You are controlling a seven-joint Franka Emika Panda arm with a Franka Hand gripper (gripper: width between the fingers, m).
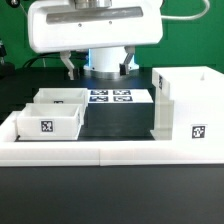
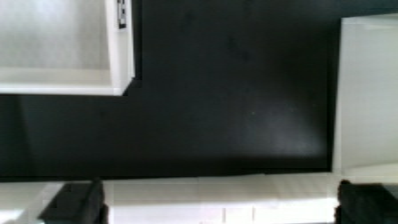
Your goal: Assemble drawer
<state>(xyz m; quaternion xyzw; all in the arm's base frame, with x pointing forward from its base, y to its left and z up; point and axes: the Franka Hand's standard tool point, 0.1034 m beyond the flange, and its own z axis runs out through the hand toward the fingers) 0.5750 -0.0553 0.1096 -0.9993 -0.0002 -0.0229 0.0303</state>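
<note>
The drawer's tall open-fronted casing [image 1: 186, 103] stands at the exterior view's right, a tag on its front. Two small open-top trays sit at the left: one nearer the front with a tag [image 1: 47, 122], one behind it [image 1: 62, 98]. My gripper [image 1: 97, 68] hangs open and empty above the back middle of the table, over the marker board [image 1: 110, 97]. In the wrist view a tray [image 2: 63, 45] and the casing's edge [image 2: 370, 90] flank black table. My gripper [image 2: 222, 205] has its dark fingers [image 2: 71, 202] far apart, with a white surface below them.
A long low white border rail [image 1: 110, 150] runs along the front of the table and up the left side. Black table [image 1: 118, 120] shows between the trays and the casing. The arm's white body fills the top of the exterior view.
</note>
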